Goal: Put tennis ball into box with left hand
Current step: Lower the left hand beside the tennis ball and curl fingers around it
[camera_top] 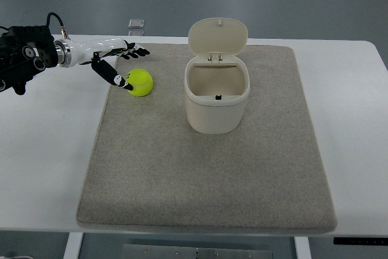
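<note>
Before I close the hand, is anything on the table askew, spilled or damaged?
Nothing stands out. The cream plastic bin stands upright on the grey felt mat, its hinged lid open and tipped back. The yellow-green tennis ball rests on the mat beside the left hand, whose fingers are spread.

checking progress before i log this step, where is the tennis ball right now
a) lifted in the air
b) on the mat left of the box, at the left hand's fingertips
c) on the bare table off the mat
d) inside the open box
b: the tennis ball sits on the grey mat left of the open box, with the left hand spread beside it and one fingertip at the ball, not closed around it.
</note>
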